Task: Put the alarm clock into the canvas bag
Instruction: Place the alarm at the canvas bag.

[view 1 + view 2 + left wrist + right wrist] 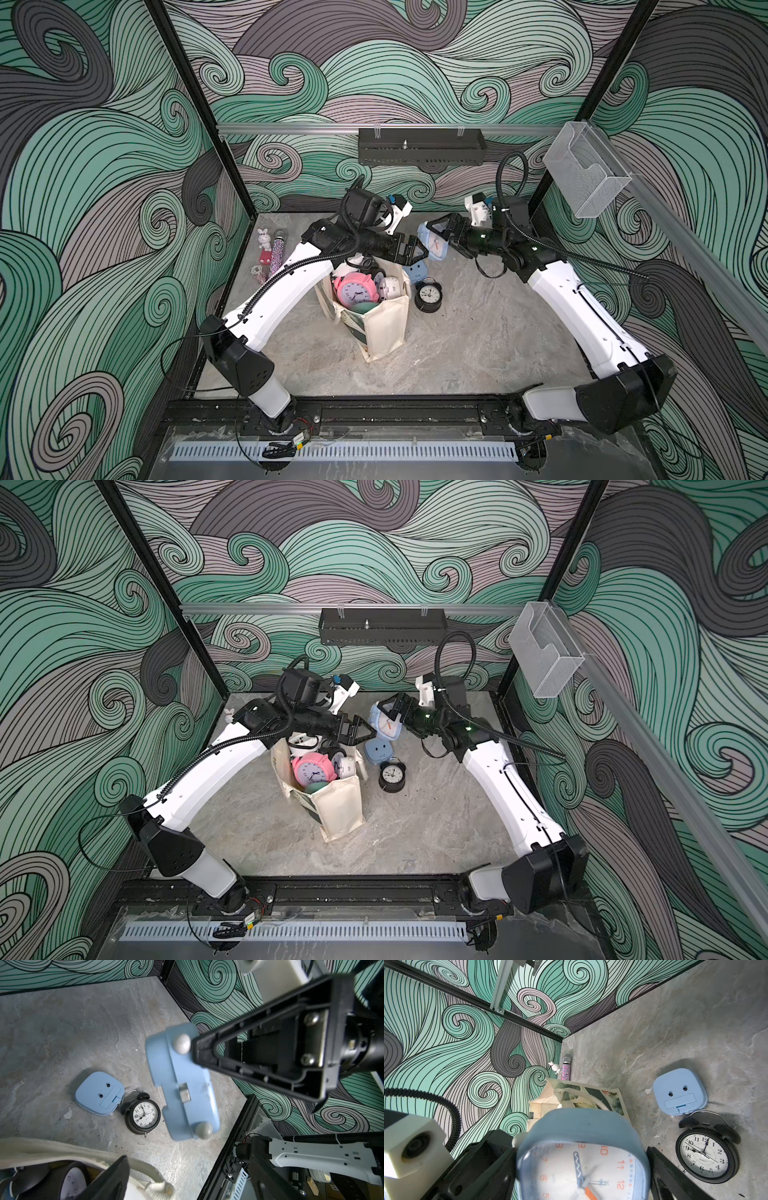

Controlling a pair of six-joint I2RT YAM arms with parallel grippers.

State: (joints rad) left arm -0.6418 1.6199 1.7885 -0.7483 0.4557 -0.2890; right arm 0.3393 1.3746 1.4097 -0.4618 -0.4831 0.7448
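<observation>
**Entry: alarm clock** (430, 248). Pale blue, squarish, flat-bodied, with a white dial and an orange hand. It is hanging in the air over the far half of the desk (478, 332), clear of the surface. The right gripper (444, 241) is clamping it by two opposite edges. The dial is facing back toward that wrist. The underside, with its two grey feet, is facing the left gripper (415, 255).

**Entry: canvas bag** (386, 328). Cream, leaf-printed, standing upright near the middle of the desk. Its mouth is gaping upward and holding a pink clock (355, 286), a white clock (389, 286) and darker ones.

**Entry: left gripper.** It is hovering over the bag's far rim with jaws spread and nothing between them. It is pointing at the held clock from just beside it.

**Governing relation.** The bag's mouth is lying below the held clock, leftward and toward the front edge. The right arm is carrying the clock, and the left is sitting nearer the bag. Judgement: with the mouth this crowded, the slab is likely needing to go in edge-first.

**Loose stock.**
- A blue clock (97, 1093), face down, and a black twin-bell clock (143, 1115), face up, are lying side by side just right of the bag.
- A rabbit figure (263, 239) and a glitter microphone (276, 253) are lying near the far-left corner.

**Surface and room.** The desk is grey, marbled and matte. Swirl-patterned walls (104, 166) are enclosing it.
</observation>
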